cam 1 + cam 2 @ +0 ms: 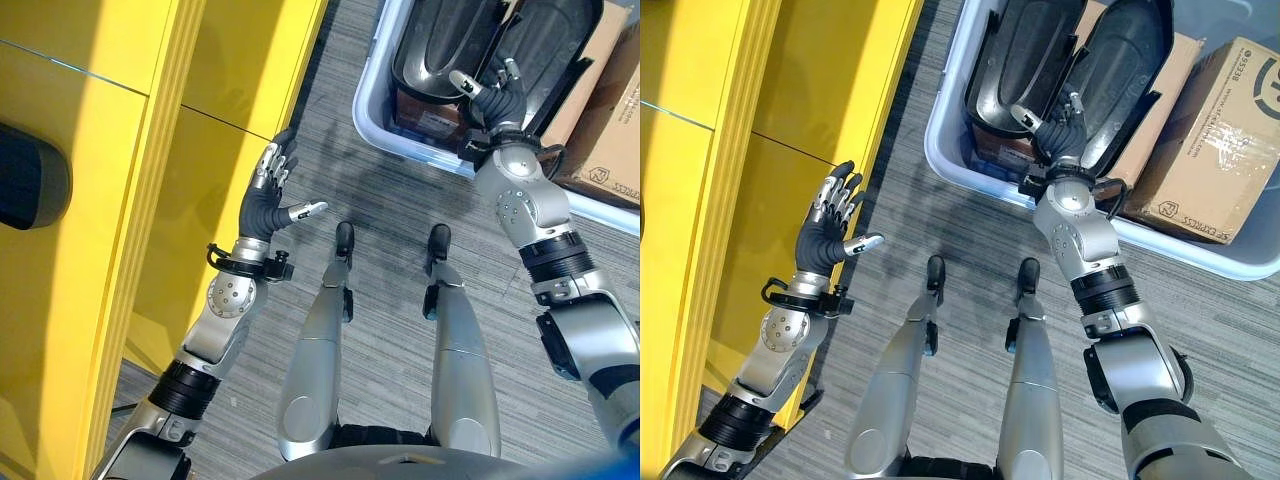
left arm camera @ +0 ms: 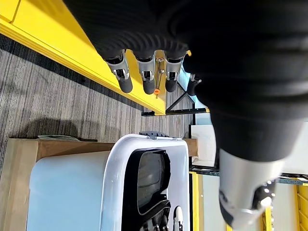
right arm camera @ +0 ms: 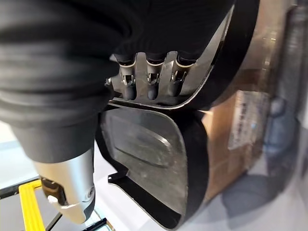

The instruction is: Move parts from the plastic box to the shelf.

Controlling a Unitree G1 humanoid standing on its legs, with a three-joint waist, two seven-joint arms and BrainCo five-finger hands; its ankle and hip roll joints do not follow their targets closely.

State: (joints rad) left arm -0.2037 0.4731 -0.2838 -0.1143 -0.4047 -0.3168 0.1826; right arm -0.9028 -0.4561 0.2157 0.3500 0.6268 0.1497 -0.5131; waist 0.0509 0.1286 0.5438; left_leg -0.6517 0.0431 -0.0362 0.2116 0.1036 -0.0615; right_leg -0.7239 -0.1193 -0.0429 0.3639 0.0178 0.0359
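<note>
A pale plastic box [image 1: 945,150] stands on the floor ahead on my right. Two black shell-shaped parts lie side by side in it, the left part [image 1: 1015,55] and the right part [image 1: 1130,60]. My right hand [image 1: 1062,132] is over the box with its fingers [image 3: 150,82] straight, their tips at the rim where the two parts [image 3: 149,159] meet. The thumb stands apart and nothing is held. My left hand [image 1: 268,195] hangs open and empty beside the yellow shelf [image 1: 150,150] on my left.
Cardboard boxes [image 1: 1210,140] lie in the plastic box to the right of the black parts. A dark rounded thing [image 1: 30,175] shows at the far left on the yellow shelf. Grey striped floor [image 1: 330,150] lies between shelf and box.
</note>
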